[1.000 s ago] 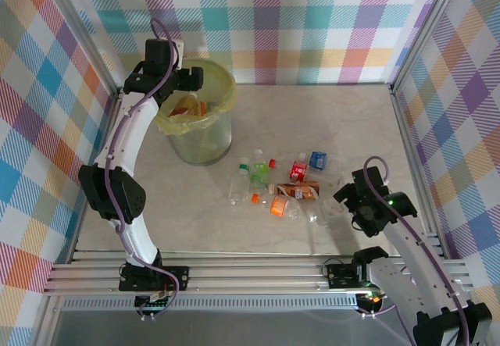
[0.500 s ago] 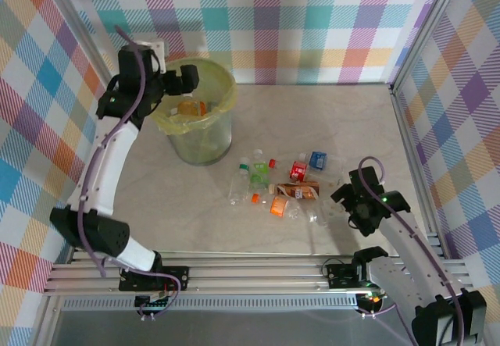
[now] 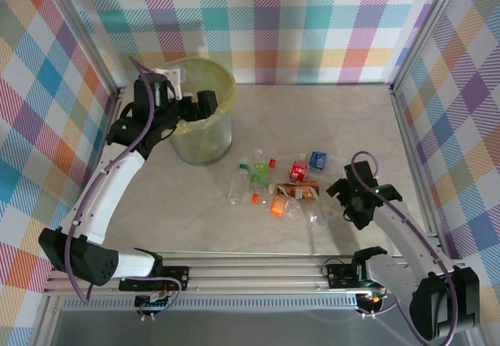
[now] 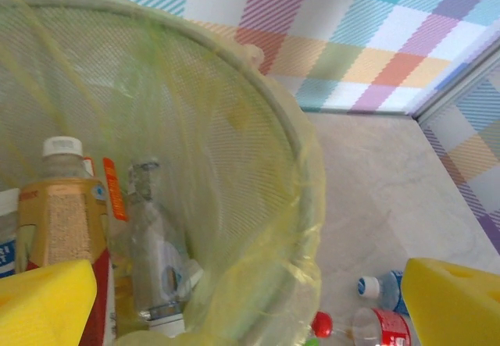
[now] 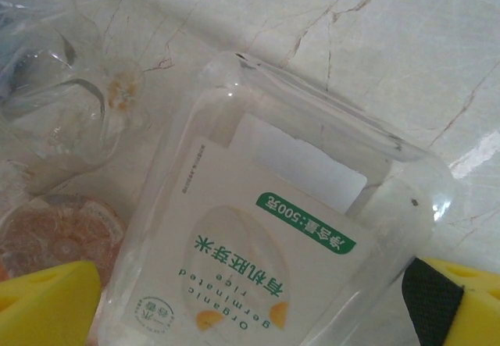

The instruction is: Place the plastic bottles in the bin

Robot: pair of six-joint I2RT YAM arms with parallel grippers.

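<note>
your left claw [image 3: 201,104] hangs released at the rim of the bin [image 3: 205,141], its jaws spread wide and nothing between them. in the left wrist view this claw [image 4: 250,307] looks at a slant across the bin's [image 4: 301,155] yellow-green liner. below and to the left of it, inside the bin, stands an orange-labelled bottle with a white cap [image 4: 64,205], and a crushed clear bottle [image 4: 156,244] lies just beside that one. outside the bin wall, toward the right pad [image 4: 457,303], you see 2 more bottles on the table [image 4: 391,197]: a blue-capped one [image 4: 381,287] and a red-labelled one [image 4: 379,329].

your right claw [image 3: 338,190] is also released, low over the table [image 3: 351,119] at the right edge of the loose bottles [image 3: 275,188], which lie well apart from the bin. in the right wrist view a clear plastic bottle with a white and green label [image 5: 266,229] lies between the 2 yellow pads of this claw [image 5: 254,307]; you cannot tell whether either pad touches it. to the left of it lie another crumpled clear bottle [image 5: 55,104] and, nearer the left pad [image 5: 47,303], an orange label [image 5: 58,237].
</note>
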